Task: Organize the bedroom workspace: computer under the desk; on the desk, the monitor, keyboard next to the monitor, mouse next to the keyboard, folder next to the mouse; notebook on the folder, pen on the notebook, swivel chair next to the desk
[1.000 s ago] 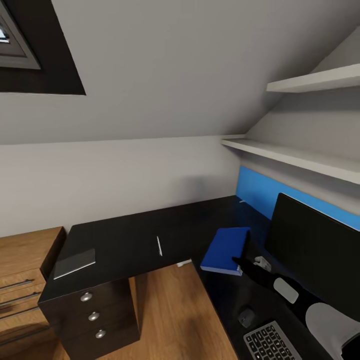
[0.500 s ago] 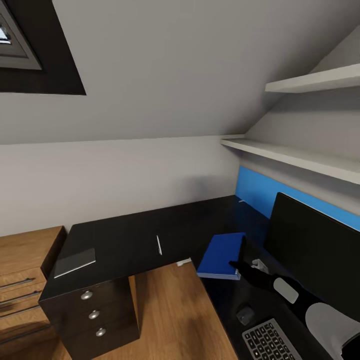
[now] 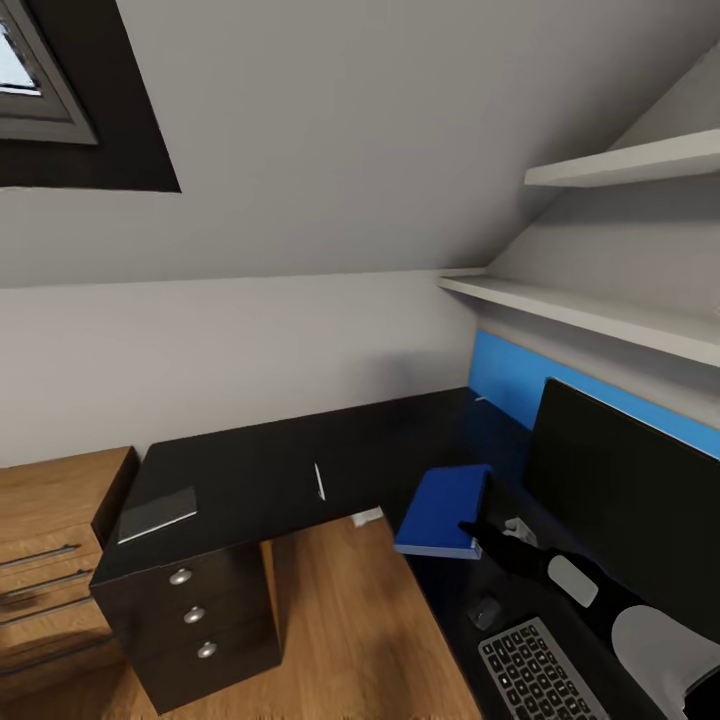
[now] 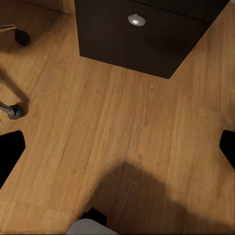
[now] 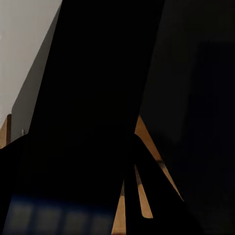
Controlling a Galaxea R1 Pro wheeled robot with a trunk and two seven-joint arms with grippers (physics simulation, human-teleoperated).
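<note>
The black L-shaped desk (image 3: pixel 250 470) fills the room's corner. My right gripper (image 3: pixel 478 532) is shut on the near edge of the blue folder (image 3: pixel 438 508), which hangs slightly tilted over the desk's inner corner. In the right wrist view the folder (image 5: pixel 98 98) is a dark slab between the fingers. Right of it stands the monitor (image 3: pixel 620 490); the mouse (image 3: pixel 485 612) and keyboard (image 3: pixel 540 675) lie in front of it. The grey notebook (image 3: pixel 158 513) lies at the desk's left end and the white pen (image 3: pixel 319 481) near its middle. My left gripper (image 4: pixel 117 156) hangs open above the floor.
A light wood cabinet (image 3: pixel 50 540) adjoins the desk's left end, beside the dark drawers (image 3: pixel 190 615). Two white shelves (image 3: pixel 600 315) jut from the sloped wall over the blue back panel (image 3: pixel 505 385). Chair wheels (image 4: pixel 14 110) and the drawer unit (image 4: pixel 136 20) border open wood floor.
My right gripper has drawn the folder a little toward the desk's inner corner. The head camera has shifted slightly, so the whole scene sits a bit differently.
</note>
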